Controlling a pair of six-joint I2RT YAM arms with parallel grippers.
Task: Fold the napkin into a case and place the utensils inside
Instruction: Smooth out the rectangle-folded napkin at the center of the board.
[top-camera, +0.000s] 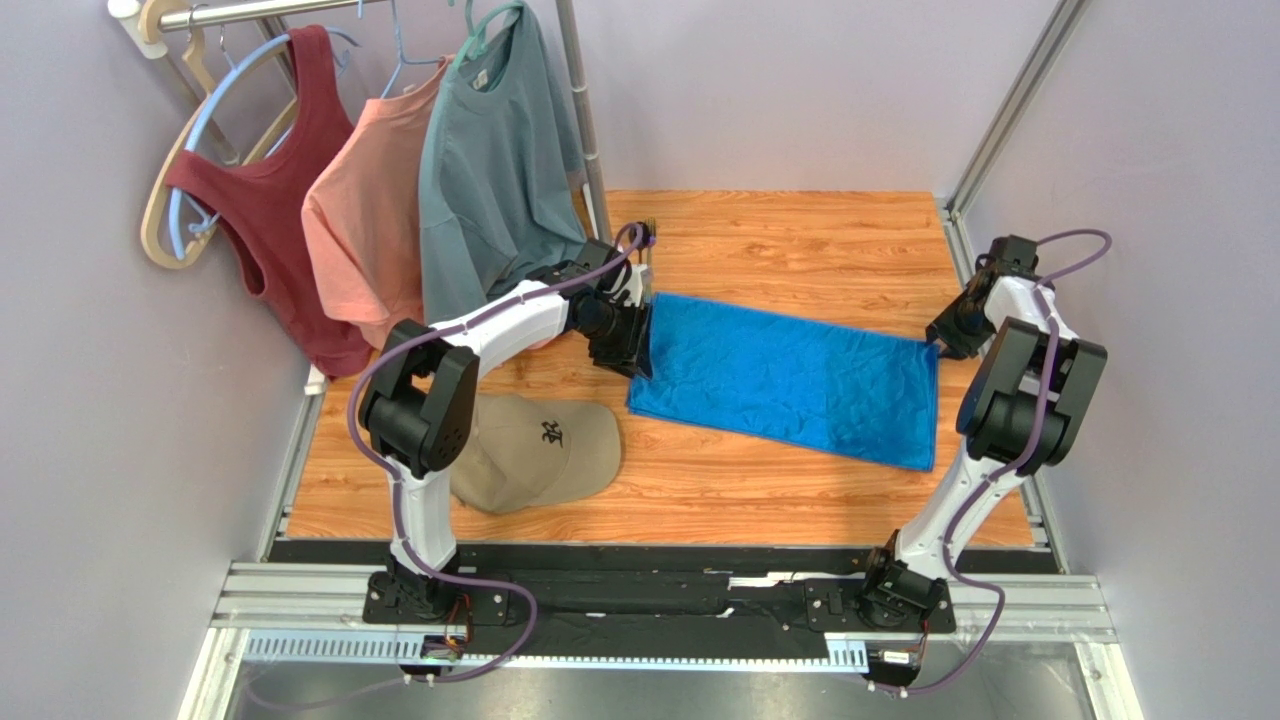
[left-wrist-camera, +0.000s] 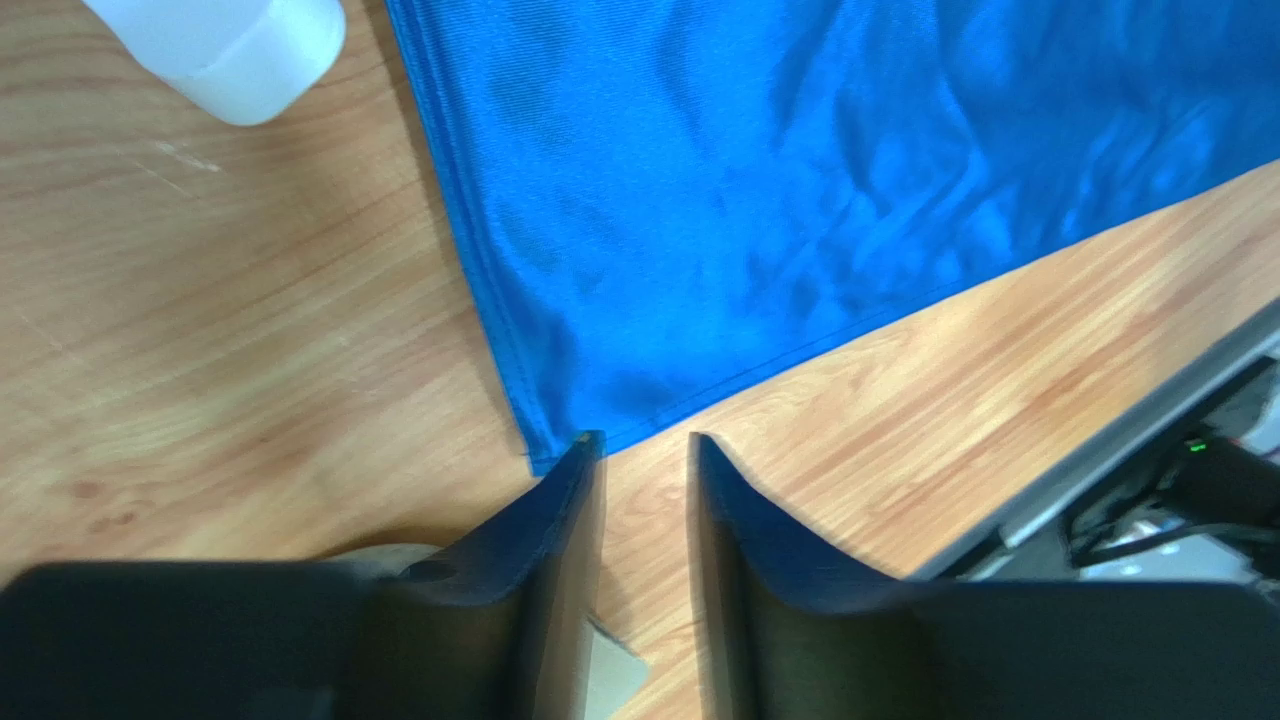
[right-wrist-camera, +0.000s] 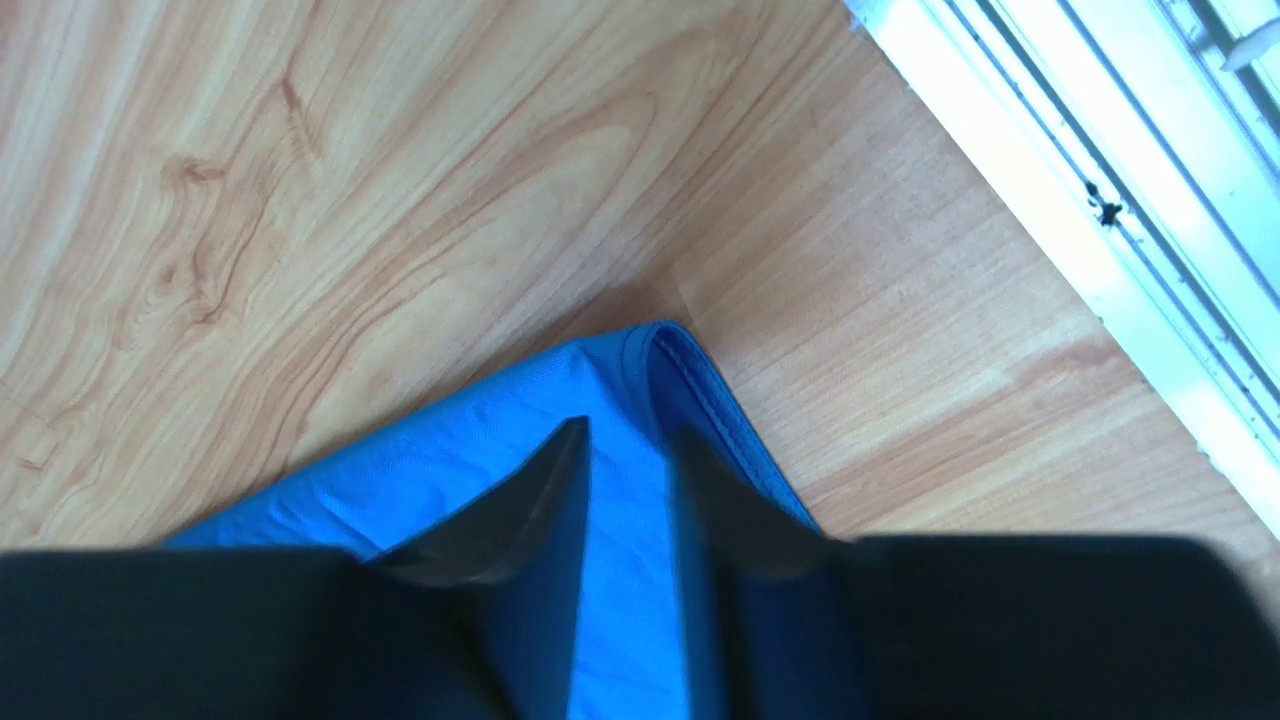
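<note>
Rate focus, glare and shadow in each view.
Top external: even light, sharp, only soft shadows. Left wrist: sheen on the napkin, left fingers dark, slightly soft. Right wrist: right fingers blurred, table grain sharp, rail washed out.

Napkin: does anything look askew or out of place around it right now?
The napkin lies flat but skewed, its long edges slanting across the table, with light wrinkles. A tan cap sits near its left end, apart from it. A fork shows partly behind the left gripper.
</note>
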